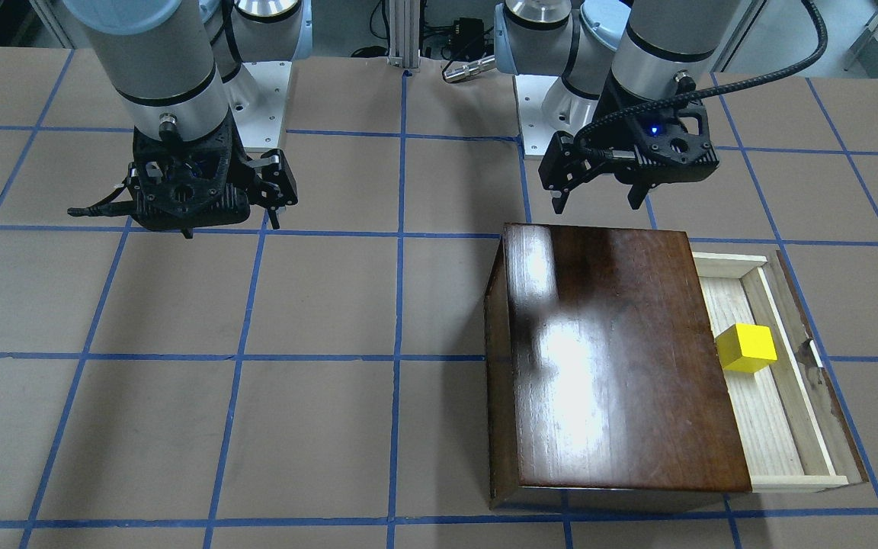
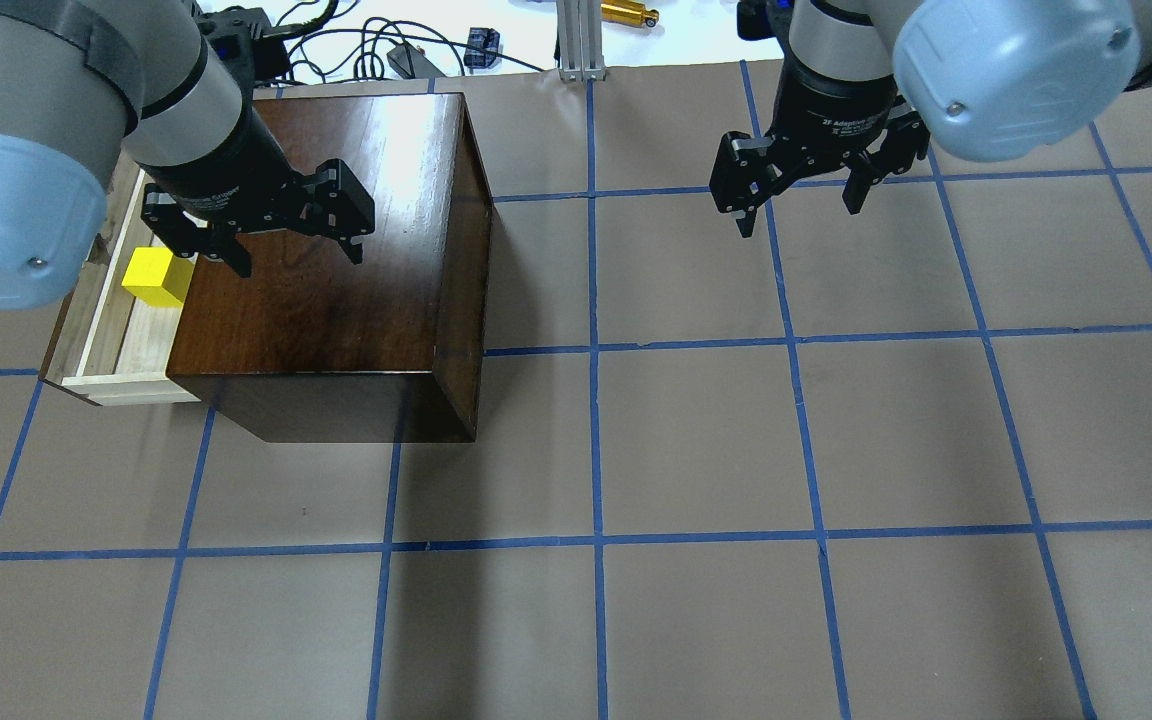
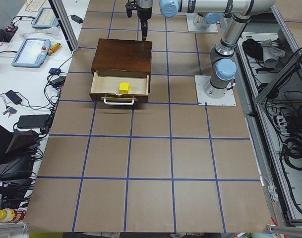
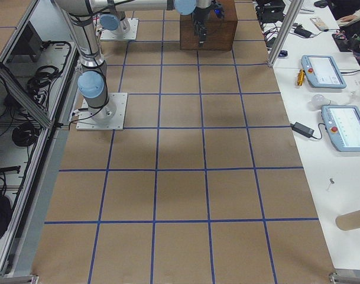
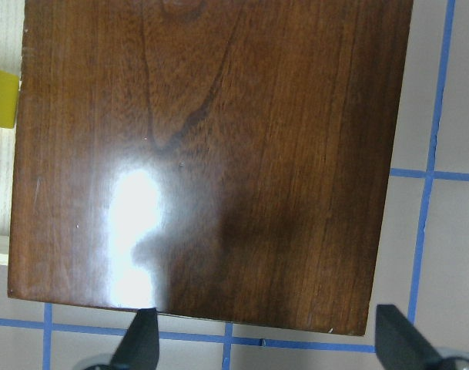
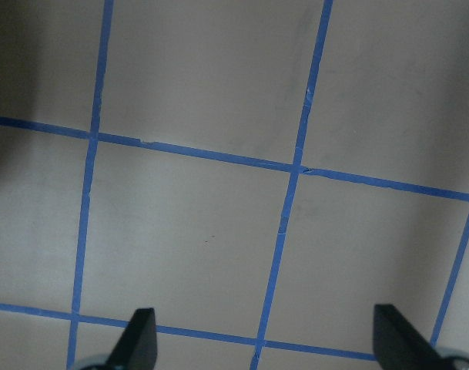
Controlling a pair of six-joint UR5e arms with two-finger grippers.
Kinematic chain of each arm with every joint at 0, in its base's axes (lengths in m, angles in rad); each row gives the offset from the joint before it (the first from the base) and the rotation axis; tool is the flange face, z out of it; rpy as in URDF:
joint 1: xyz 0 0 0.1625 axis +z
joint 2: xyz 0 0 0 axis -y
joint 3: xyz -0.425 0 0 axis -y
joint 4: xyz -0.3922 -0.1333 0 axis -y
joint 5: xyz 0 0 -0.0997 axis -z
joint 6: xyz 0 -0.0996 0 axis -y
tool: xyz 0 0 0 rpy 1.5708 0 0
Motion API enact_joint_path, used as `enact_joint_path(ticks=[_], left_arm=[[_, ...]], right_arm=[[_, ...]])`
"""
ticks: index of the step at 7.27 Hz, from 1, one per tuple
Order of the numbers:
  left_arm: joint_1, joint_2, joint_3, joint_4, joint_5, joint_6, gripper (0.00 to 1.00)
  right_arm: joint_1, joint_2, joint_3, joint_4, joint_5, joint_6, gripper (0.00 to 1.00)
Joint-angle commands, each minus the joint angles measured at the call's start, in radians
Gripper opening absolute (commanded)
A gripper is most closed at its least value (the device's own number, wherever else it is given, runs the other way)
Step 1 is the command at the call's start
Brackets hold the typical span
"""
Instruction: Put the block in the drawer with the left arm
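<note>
Brown paper covers the table (image 2: 696,440). At its ten o'clock in your overhead view sits the glossy wooden box (image 2: 336,250), its drawer (image 1: 759,412) pulled out toward nine o'clock. The left arm (image 2: 186,120) hovers above the box lid, jaws spread and empty. The right arm (image 2: 831,50) hangs at one o'clock, jaws likewise released. The yellow block (image 1: 746,348) rests on the drawer floor, just beside the box edge. I judge the placing done; for you, only retreat is left.

We're looking steeply down on the desk (image 2: 696,440) from above one long edge and from the edge opposite, both catching the drawer (image 2: 141,345); end cameras sit far back, wrist cameras close.
</note>
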Motion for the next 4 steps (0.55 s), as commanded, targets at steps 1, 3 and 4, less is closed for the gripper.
enact_joint_path(ticks=[1,3,4], left_arm=[[-0.002,0.001,0.0,0.0,0.001,0.006,1.0],[-0.002,0.001,0.0,0.0,0.001,0.009,1.0],[-0.002,0.003,0.0,0.0,0.003,0.011,1.0]], right_arm=[[0.0,0.0,0.0,0.0,-0.001,0.001,1.0],[0.0,0.0,0.0,0.0,-0.001,0.001,1.0],[0.0,0.0,0.0,0.0,-0.001,0.0,1.0]])
